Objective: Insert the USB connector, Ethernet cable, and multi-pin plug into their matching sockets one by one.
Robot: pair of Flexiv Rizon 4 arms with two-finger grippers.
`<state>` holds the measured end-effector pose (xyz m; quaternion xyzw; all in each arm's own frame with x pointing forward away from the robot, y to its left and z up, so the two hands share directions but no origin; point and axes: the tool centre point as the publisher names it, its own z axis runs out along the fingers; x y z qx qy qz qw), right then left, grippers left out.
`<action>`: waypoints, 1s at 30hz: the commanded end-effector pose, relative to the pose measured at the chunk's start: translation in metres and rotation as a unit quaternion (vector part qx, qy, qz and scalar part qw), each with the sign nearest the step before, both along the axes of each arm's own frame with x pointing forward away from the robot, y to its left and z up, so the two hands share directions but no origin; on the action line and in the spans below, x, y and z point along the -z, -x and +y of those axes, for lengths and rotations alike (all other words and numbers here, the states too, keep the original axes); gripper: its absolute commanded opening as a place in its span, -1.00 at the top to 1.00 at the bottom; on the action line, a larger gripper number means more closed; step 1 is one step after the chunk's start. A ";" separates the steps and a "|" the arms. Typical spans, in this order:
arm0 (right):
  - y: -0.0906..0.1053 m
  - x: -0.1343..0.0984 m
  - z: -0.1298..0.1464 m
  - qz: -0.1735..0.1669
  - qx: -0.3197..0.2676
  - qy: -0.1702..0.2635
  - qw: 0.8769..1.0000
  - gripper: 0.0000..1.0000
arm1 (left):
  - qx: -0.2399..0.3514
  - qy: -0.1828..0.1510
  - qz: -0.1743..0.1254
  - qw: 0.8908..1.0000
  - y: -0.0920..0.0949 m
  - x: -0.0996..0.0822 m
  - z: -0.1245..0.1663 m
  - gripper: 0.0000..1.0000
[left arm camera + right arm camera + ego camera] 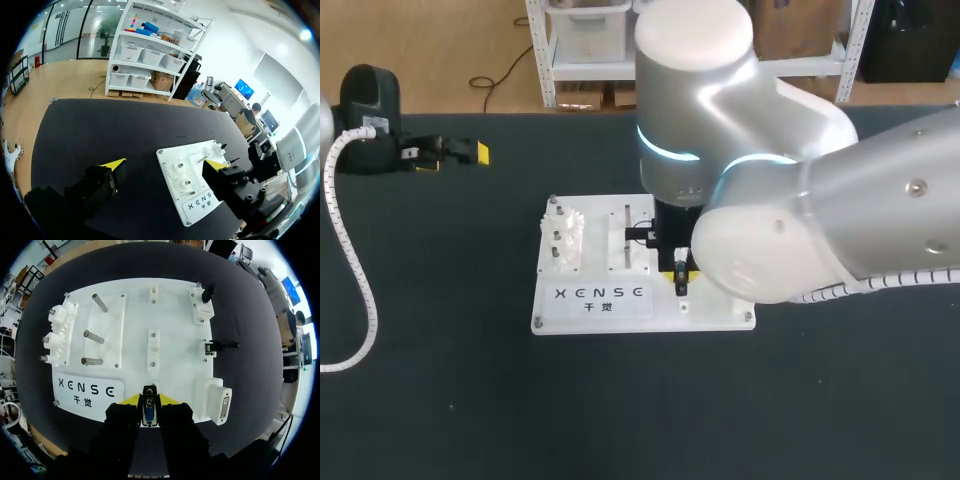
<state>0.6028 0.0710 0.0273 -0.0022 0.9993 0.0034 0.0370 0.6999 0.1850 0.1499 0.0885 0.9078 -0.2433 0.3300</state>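
Note:
A white socket board [590,300] lies in the middle of the black table. My right gripper [149,400] hovers over the board's near edge, shut on the multi-pin plug [149,415], whose blue pin face points toward the camera. The white multi-pin socket block [221,404] sits at the board's corner, beside the gripper. Two black connectors [220,345] [207,292] rest at the sockets along the board's right edge. In the head view the right gripper [680,277] shows just under the bulky right arm. My left gripper [452,158] is far back on the left, open and empty [165,164].
White gears [57,335] and several metal pegs [93,335] occupy the board's other half. A small white post block [153,347] stands mid-board ahead of the right gripper. The left arm's white coiled cable [355,260] hangs over the table's left side.

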 end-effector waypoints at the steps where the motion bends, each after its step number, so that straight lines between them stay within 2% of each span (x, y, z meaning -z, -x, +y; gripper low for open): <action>1: 0.007 -0.011 -0.005 -0.017 -0.001 -0.008 1.000 1.00 | 0.000 0.000 0.000 1.000 0.000 0.000 0.000 -1.00; 14: 0.003 -0.044 -0.033 -0.045 0.013 -0.022 0.999 1.00 | 0.000 0.000 0.000 1.000 0.000 0.000 0.000 -1.00; 23: 0.000 -0.048 -0.063 -0.042 0.032 -0.011 0.999 1.00 | 0.000 0.000 0.000 1.000 0.000 0.000 0.000 -1.00; 30: 0.001 -0.050 -0.074 -0.039 0.034 -0.005 0.999 1.00 | 0.000 0.000 0.000 1.000 0.000 0.000 0.000 -1.00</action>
